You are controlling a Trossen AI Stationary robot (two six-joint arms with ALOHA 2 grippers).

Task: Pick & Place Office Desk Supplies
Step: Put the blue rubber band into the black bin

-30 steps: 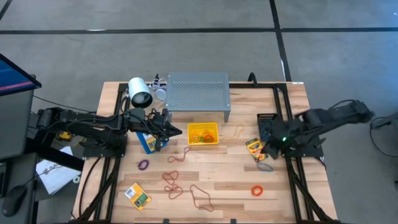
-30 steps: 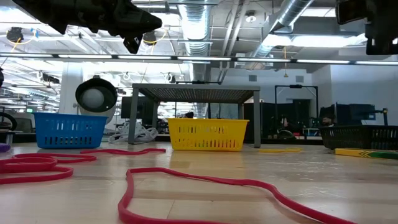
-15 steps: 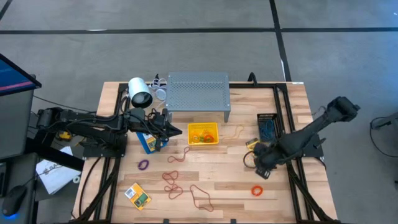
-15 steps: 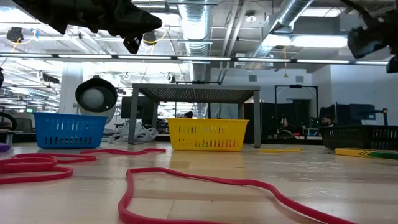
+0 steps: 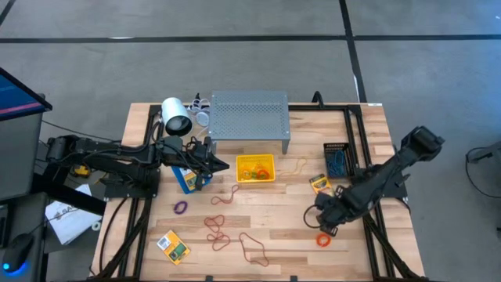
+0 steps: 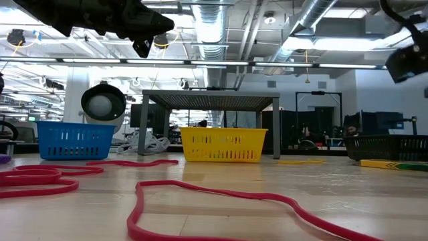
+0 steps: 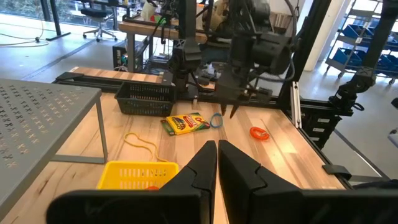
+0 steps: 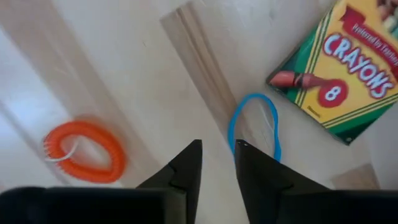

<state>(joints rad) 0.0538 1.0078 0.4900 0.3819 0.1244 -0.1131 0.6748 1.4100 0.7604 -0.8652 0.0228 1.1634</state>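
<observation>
right gripper (image 8: 216,163) over the counter (image 5: 282,227), jaws slightly apart, empty, just beside the blue band (image 8: 254,124); crayon box (image 8: 339,68) next to band. left gripper (image 7: 217,163) jaws closed near yellow bin (image 5: 256,168).

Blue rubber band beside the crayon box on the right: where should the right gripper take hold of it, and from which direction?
Probably from straight above. The blue rubber band lies flat on the table as a narrow open loop, so one finger inside and one outside could pinch a single long strand. The strand farther from the crayon box looks safest. The right gripper hovers over it, fingers slightly apart.
</observation>
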